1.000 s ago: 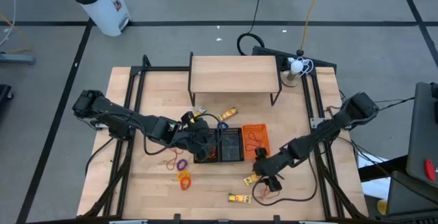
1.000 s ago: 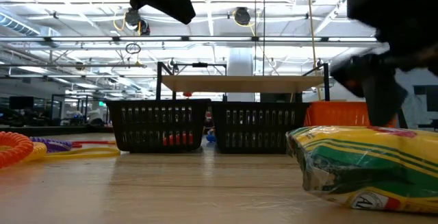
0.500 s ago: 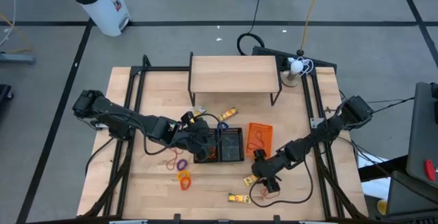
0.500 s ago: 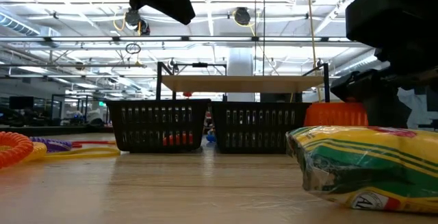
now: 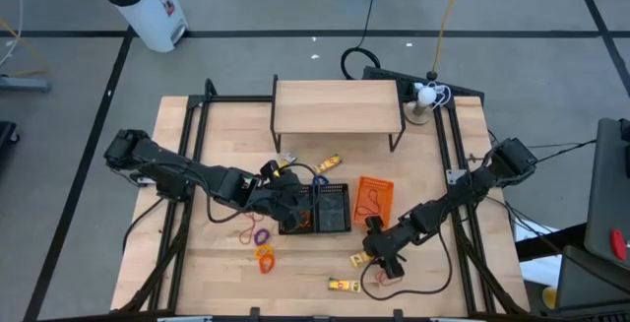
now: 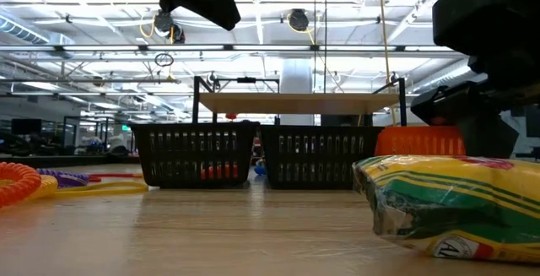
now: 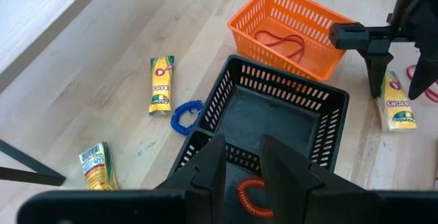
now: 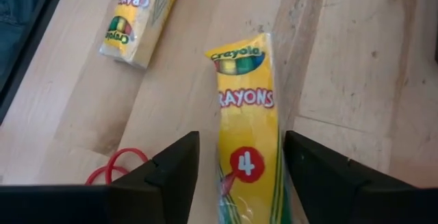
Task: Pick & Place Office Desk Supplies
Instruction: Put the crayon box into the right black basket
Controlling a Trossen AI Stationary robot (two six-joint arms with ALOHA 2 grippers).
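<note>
The crayon pack [image 8: 248,135] lies flat on the table [image 5: 217,253] between the spread fingers of the right gripper [image 8: 239,176] — near a red rubber band [image 8: 116,166] — and its slick wrapper could squirt sideways if they close off-centre, while the left gripper [image 7: 239,172], narrowly parted and empty, hovers over the black basket [image 7: 328,101].

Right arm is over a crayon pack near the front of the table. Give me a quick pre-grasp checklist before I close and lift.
1. Right gripper straddles the crayon pack, one finger on each side: ok.
2. Jaws open, not yet clamped on the pack: ok.
3. Pack aligned lengthwise between the fingers: ok.
4. Red rubber band lies beside one finger; may get snagged: cannot tell.
5. Second crayon pack lies apart, outside the jaws: ok.
6. Left gripper hovers over the black basket, away from the right arm's work area: ok.
</note>
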